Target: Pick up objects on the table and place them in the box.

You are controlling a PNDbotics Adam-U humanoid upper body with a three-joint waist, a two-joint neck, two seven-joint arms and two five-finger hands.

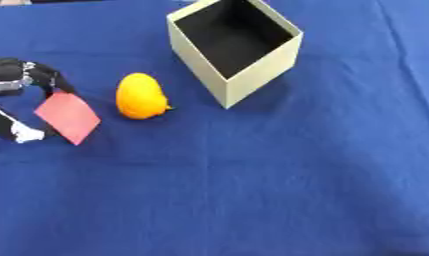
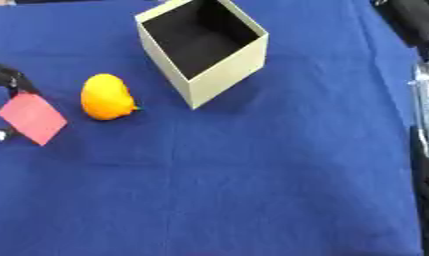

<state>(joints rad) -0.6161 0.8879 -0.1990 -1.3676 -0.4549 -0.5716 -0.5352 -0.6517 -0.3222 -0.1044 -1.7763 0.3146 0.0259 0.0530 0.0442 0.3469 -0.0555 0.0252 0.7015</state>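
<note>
In the left eye view, a table covered with a blue cloth (image 1: 279, 190) is seen from above. An open cream box (image 1: 239, 60) with a dark inside stands toward the far edge of the table, turned so that one corner points to the near side. An orange fruit-shaped object (image 1: 140, 96) lies on the cloth to the left of the box, near it but not touching. Further left, close to the left edge of the table, a flat red square piece (image 1: 68, 117) is held tilted on one corner. It is pinched by the left hand (image 1: 21, 80), whose black fingers are curled over its upper corner, while a white-tipped part of the hand (image 1: 25, 133) is seen at its lower left side. Whether the red piece touches the cloth cannot be told. The red piece and the orange object are just beside each other, with a narrow strip of cloth between them.

In the right eye view, the same things are shown shifted to the left. The black fingers of the left hand are seen at the left edge, on the upper corner of the red piece, and its white-tipped part below them. Along the right edge of the picture, black and silver parts of the right arm (image 2: 423, 100) are seen beside the table; the right hand itself cannot be made out, so the state of its fingers cannot be told.
</note>
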